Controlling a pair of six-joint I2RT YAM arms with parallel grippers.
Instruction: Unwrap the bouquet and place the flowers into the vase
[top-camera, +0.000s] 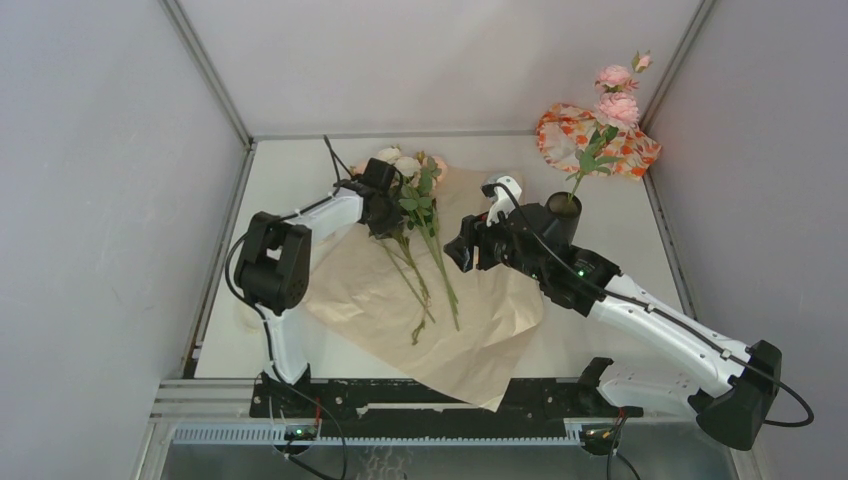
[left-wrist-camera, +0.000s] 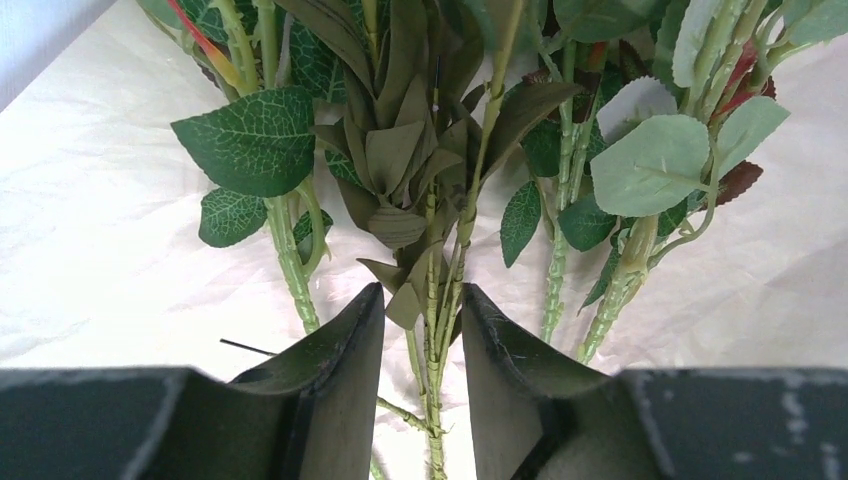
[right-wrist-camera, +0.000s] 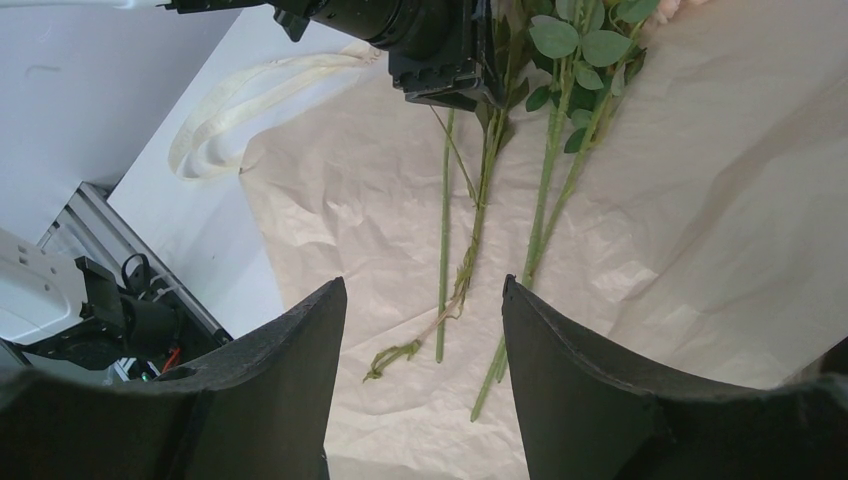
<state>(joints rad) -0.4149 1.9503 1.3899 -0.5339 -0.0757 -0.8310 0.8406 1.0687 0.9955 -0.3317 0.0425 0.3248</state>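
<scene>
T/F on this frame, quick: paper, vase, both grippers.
1. The paper lies unfolded on the table. True.
2. The vase is empty. False: a pink flower already stands in it.
3. The right gripper holds a stem. False: it is open and empty, above the paper.
4. The left gripper has its jaws either side of the stems lying on the paper. True.

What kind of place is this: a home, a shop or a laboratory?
Probably a laboratory robot cell: plain grey panels wall in a white table, and the left arm and right arm are bolted to a rail at its edge.
</scene>
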